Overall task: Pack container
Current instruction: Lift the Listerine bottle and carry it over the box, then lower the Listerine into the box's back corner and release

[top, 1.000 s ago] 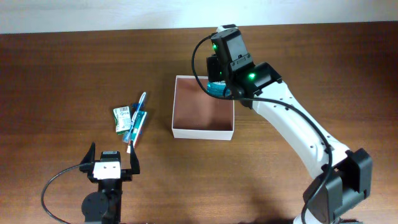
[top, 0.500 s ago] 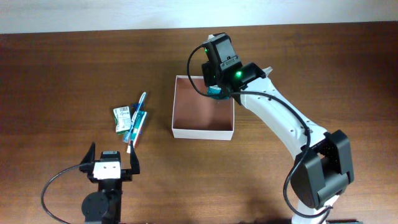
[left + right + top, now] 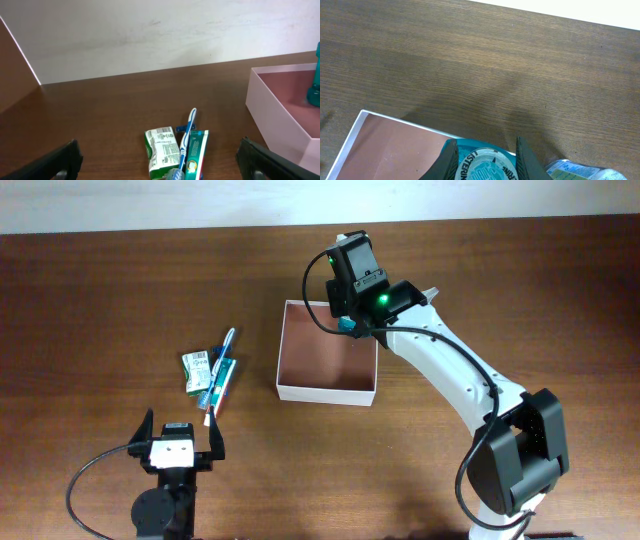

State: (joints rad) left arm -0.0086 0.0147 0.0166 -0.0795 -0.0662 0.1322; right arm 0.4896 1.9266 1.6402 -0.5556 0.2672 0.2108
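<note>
Container [image 3: 326, 392] mid-table, floor bare. Teal bottle [image 3: 315, 80] upright at its far right corner; base contact with floor: cannot tell. Right gripper [image 3: 485, 159] clamped on bottle near top. Best: lower straight, stay off corner walls, release only once base rests. Left gripper [image 3: 181, 432] wide open, holding nothing. Toothbrush [image 3: 224, 352], green packet [image 3: 196, 370] well left, unpacked.

Robot lab bench, a staged tabletop rig

Two jointed robot arms, the left arm [image 3: 165, 505] at 7 o'clock and the right arm [image 3: 450, 375] at 4 o'clock, stand at a dark wood-grain table [image 3: 100, 290] under a plain white wall [image 3: 150, 205] at 12 o'clock, a cable [image 3: 80, 480] looped in the open. It carries the container [image 3: 325, 393] at centre, another item just right of it and toiletries [image 3: 205, 375] at 9 o'clock.
</note>
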